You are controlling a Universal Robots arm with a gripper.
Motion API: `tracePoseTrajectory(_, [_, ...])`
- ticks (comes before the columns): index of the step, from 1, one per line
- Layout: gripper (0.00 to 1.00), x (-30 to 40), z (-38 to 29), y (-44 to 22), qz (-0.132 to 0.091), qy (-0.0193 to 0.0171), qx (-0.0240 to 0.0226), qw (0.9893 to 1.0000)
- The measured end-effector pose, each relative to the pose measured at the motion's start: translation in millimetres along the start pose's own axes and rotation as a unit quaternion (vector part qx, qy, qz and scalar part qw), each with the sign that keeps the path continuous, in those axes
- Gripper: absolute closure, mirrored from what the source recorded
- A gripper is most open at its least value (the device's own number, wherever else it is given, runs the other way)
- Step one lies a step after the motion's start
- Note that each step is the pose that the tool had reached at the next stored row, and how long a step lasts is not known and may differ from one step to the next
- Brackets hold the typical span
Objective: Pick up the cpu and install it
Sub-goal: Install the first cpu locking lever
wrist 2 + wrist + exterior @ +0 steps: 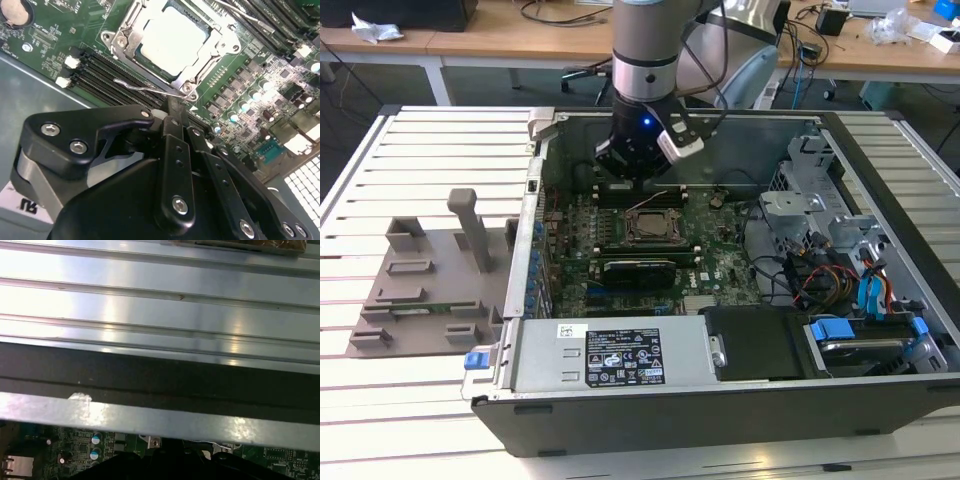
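Open case point(880, 330) on slatted bench point(410, 150), board point(720, 250) exposed. Arm down over board, pincer point(632, 165) just behind socket point(172, 42). Cpu point(172, 40) seated flat in socket: silvery-white square, thin dark rim. Judged placed; frame and lever apparently not latched (wire lever loose beside socket). Pincer state: shut, empty.
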State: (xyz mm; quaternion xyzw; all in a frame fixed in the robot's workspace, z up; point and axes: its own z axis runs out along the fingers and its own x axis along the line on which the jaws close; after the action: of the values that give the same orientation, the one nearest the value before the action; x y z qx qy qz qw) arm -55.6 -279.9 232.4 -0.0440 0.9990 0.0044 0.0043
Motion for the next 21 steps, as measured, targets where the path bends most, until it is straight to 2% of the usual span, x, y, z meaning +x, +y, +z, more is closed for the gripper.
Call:
tracePoseTrajectory(5, [0.89,1.0,7.8,0.1,0.0,-0.0004,-0.0041,1.0])
tracePoseTrajectory(9, [0.89,0.6,11.9,0.3,0.0,-0.0004,-0.0042,1.0])
tracePoseTrajectory(17, [0.89,-6.5,18.2,0.8,0.0,-0.0003,-0.0042,1.0])
tracePoseTrajectory(21, [0.89,-12.8,22.0,0.7,0.0,-0.0004,-0.0042,1.0])
